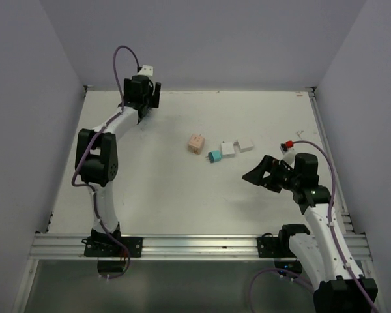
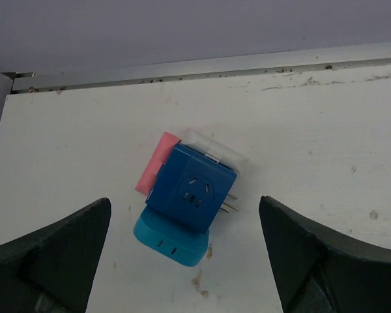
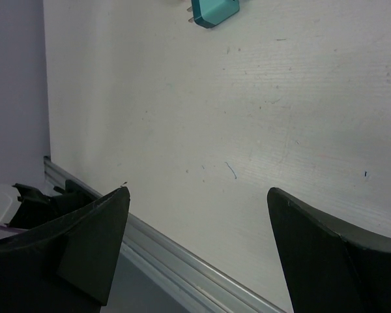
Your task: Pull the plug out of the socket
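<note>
A: Where's the socket (image 2: 192, 186)?
B: Under the L gripper (image 2: 184, 202), far-left of the table (image 1: 182, 208), approx 11 o'clock in the top view. The arm hides it there. L wrist cam has it dead centre.
A: Looks like?
B: Dark blue cube, 3-hole outlet on the face toward the cam. Pink plug (image 2: 155, 163) on it at its 10 o'clock, clear-white plug (image 2: 215, 149) at 1, teal piece (image 2: 173, 241) w/ slots at 6. Two metal prongs (image 2: 229, 203) stick out at 3. All one touching cluster, lying on the table.
A: L jaws?
B: Wide open, one finger showing each side of the cluster, apart from it. Holding nothing.
A: R gripper (image 3: 199, 192)?
B: Approx 4 o'clock over the table. Jaws wide open too, empty.
A: Anything else?
B: Mid-table, in a rough row: pink cube (image 1: 196, 143), loose teal plug (image 1: 214, 156), white block (image 1: 228, 149), 2nd white block (image 1: 246, 144). Close together, well apart from the L gripper.
</note>
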`<state>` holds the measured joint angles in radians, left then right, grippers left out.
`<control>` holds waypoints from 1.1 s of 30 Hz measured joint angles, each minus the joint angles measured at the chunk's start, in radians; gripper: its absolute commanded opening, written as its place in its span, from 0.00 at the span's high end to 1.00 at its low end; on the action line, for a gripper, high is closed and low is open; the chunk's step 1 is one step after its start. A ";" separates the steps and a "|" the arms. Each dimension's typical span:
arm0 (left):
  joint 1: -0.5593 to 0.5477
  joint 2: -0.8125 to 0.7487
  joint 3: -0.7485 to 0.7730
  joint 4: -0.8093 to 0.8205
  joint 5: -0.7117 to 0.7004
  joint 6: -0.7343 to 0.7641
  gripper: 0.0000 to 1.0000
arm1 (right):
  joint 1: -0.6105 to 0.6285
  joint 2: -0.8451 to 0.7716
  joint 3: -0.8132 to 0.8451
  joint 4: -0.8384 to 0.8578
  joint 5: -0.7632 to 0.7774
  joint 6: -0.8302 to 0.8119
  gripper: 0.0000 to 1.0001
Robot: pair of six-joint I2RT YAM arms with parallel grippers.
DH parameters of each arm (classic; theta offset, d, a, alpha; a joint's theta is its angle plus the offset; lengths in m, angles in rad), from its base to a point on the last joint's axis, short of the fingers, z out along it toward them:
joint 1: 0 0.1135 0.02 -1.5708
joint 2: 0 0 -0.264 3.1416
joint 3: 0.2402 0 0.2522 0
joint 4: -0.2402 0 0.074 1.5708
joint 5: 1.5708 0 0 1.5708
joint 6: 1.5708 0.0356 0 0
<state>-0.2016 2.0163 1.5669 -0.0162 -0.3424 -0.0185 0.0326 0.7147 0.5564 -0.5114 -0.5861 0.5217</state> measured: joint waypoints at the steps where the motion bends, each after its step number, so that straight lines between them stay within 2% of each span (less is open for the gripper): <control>1: 0.003 0.020 0.016 0.000 0.011 0.022 0.03 | 0.000 0.007 -0.003 0.005 -0.008 -0.003 0.09; 6: 0.024 0.124 0.104 -0.003 0.055 0.135 0.06 | 0.000 0.032 -0.043 0.025 -0.035 -0.002 0.09; 12: 0.045 0.192 0.152 -0.006 0.090 0.187 0.11 | 0.001 0.064 -0.072 0.028 -0.039 0.001 0.09; 29: 0.053 0.230 0.153 -0.026 0.152 0.199 0.19 | 0.001 0.072 -0.072 0.034 -0.039 0.001 0.09; 32: 0.059 0.253 0.153 -0.026 0.152 0.205 0.25 | 0.001 0.073 -0.072 0.034 -0.039 0.001 0.09; 33: 0.060 0.254 0.154 -0.025 0.152 0.207 0.31 | 0.001 0.073 -0.072 0.034 -0.039 0.001 0.09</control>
<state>-0.1413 2.2700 1.7206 -0.0414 -0.1905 0.1883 0.0338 0.7876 0.4839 -0.4778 -0.6247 0.5228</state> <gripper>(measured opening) 0.763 0.907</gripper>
